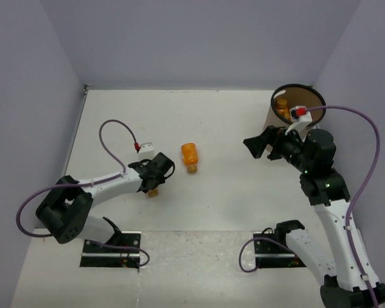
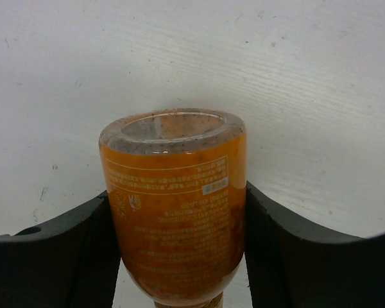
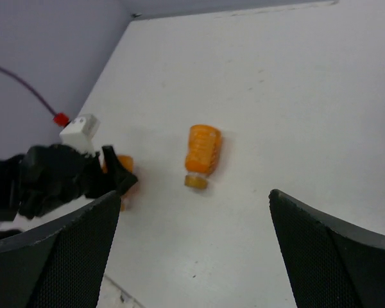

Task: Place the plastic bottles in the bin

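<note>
Worktop (image 1: 231, 199): white, matte, faintly scuffed in my left wrist view.
Walls (image 1: 199, 38): plain pale lilac, closing in three sides.
Left jaws: clamped on an orange bottle (image 2: 176, 218), low over the worktop's left half.
Right jaws: spread wide, nothing between them, just beside the bin (image 1: 270, 117).
Second orange bottle (image 1: 190, 156): lying on its side mid-worktop.
Bin: tan, black-rimmed, far right corner; I see a third orange bottle (image 1: 282, 106) inside.

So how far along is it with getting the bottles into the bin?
Done: one orange bottle shows inside the bin. In hand: the left gripper is shut on a second orange bottle. Left: a third orange bottle lies on the table, and the right gripper is open and empty.
</note>
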### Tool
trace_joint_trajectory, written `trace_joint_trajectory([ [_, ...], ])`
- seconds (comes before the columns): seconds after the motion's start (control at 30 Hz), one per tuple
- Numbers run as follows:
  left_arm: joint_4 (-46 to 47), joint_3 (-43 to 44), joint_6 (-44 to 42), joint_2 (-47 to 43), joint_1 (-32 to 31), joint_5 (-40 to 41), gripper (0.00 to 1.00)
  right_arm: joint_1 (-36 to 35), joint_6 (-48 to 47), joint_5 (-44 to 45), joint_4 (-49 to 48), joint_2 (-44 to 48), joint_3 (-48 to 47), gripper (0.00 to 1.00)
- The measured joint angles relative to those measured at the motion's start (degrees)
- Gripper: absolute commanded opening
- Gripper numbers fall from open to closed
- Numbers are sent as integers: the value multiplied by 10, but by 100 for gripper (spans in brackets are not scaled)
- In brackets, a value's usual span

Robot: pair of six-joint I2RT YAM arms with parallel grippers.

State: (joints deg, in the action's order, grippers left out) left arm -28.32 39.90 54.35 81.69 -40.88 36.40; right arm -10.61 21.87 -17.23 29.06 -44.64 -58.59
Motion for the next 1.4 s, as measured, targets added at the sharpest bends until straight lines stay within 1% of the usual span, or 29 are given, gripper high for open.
trace_joint_trajectory([
  [0.07,-6,4,0,-36,0,-11,0,-13,19,-72,-65,16,65,99],
  [0.1,-7,7,0,-63,0,-18,0,-33,36,-110,-111,27,112,99],
  [0.17,0,16,2,-136,-1,-38,0,-86,67,-153,-181,30,190,99],
  [0.2,14,17,8,-179,-1,-52,0,-128,84,-160,-217,24,227,99],
  [0.27,42,19,20,-249,-1,-80,0,-195,107,-162,-266,0,271,98],
  [0.37,147,-13,49,-341,-4,-142,0,-293,142,-132,-351,-56,290,97],
  [0.43,220,-49,64,-375,-7,-183,0,-332,157,-112,-412,-87,290,96],
  [0.5,283,-83,79,-385,-9,-221,0,-359,167,-96,-457,-110,286,96],
  [0.6,366,-135,101,-383,-14,-276,0,-382,180,-88,-516,-156,265,90],
  [0.67,405,-157,112,-382,-18,-301,0,-389,189,-81,-547,-183,250,88],
  [0.87,504,-173,126,-390,-39,-337,0,-393,207,-60,-584,-223,216,80],
  [0.9,517,-173,126,-393,-42,-339,0,-393,210,-61,-587,-230,211,73],
  [0.97,533,-173,121,-397,-44,-341,0,-397,219,-65,-595,-243,202,62],
  [1.0,541,-176,121,-398,-45,-340,0,-400,221,-66,-600,-249,196,54],
  [1.17,561,-193,108,-405,-44,-325,0,-408,233,-65,-602,-268,188,54],
  [1.27,561,-196,91,-413,-44,-315,0,-412,239,-67,-604,-274,186,61],
  [1.3,562,-196,88,-416,-45,-315,0,-413,241,-71,-605,-276,185,62],
  [1.33,563,-196,85,-417,-46,-315,0,-417,242,-78,-606,-279,184,58],
  [1.37,565,-196,81,-418,-47,-315,0,-421,242,-81,-607,-281,183,49],
  [1.4,566,-196,78,-418,-49,-316,5,-424,242,-83,-606,-283,183,44],
])
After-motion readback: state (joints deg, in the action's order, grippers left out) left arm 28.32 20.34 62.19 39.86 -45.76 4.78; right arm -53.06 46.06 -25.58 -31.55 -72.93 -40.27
